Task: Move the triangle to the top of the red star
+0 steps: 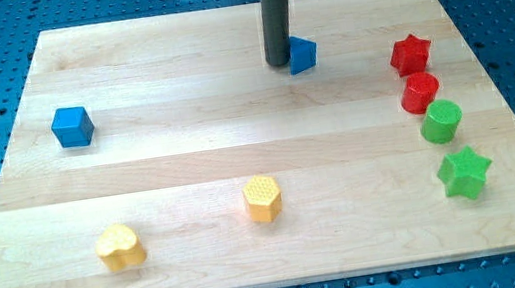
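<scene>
The blue triangle (302, 54) lies near the board's top middle. My tip (278, 62) stands right against its left side, touching or nearly touching it. The red star (410, 53) lies to the view's right of the triangle, near the board's right edge, a good gap away and slightly lower.
A red cylinder (420, 93), a green cylinder (441, 122) and a green star (465, 172) run down the right side below the red star. A blue cube (72, 127) sits at the left. A yellow heart (119, 246) and a yellow hexagon (262, 199) lie near the bottom.
</scene>
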Controlling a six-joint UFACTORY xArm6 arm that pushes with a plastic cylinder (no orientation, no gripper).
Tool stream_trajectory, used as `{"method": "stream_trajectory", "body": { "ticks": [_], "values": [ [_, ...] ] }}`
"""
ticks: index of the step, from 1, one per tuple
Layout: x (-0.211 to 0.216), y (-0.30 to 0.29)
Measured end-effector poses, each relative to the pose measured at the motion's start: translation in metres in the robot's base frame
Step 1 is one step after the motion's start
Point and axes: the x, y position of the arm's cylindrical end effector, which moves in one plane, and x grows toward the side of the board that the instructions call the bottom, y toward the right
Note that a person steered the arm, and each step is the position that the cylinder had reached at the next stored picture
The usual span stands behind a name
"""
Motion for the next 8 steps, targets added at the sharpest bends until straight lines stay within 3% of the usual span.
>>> {"method": "stream_trajectory", "body": {
  "ticks": [1, 2, 4, 5, 8],
  "values": [
    [-0.004, -0.001],
    [0.037, -0.041],
    [0.003, 0.051],
    [-0.017, 0.021],
    [-0.015, 0.096]
  ]
}}
